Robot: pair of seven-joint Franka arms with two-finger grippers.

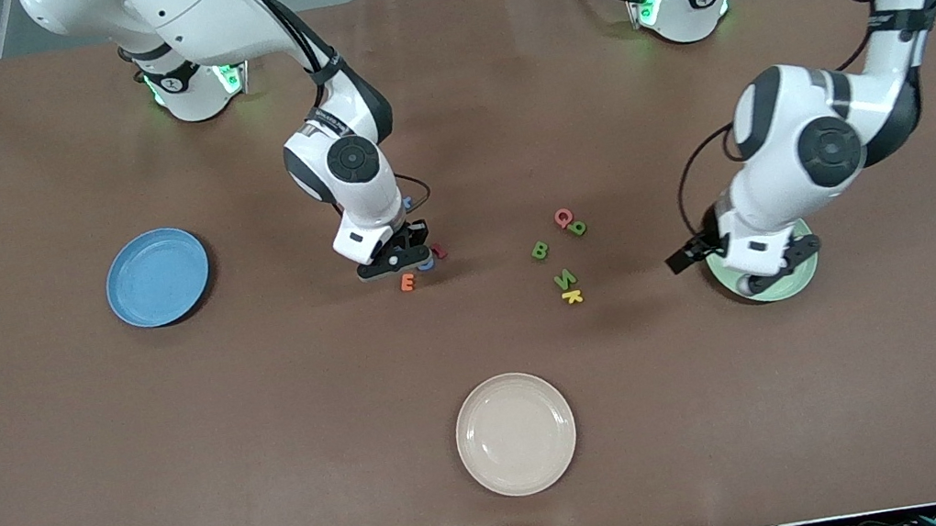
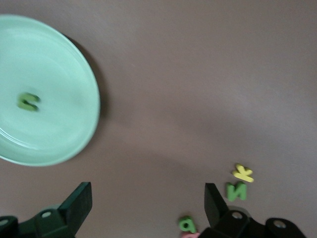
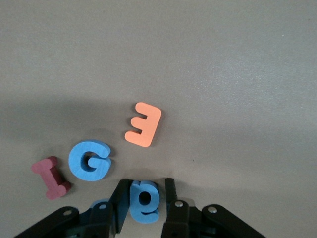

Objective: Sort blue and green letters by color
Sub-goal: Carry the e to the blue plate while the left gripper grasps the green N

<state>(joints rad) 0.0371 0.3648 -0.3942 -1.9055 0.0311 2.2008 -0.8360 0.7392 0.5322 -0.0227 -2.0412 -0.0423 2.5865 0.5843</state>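
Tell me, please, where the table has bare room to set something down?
Bare cloth lies between the blue plate and the cream plate, and between the cream plate and the green plate. It is crowded around the orange E under the right gripper, and around the green B.

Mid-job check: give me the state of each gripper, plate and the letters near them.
right gripper: closing on blue g, at table level
left gripper: open, empty, beside green plate
green plate: one green letter inside
blue plate: no letters
beige plate: no letters
blue G: loose on table
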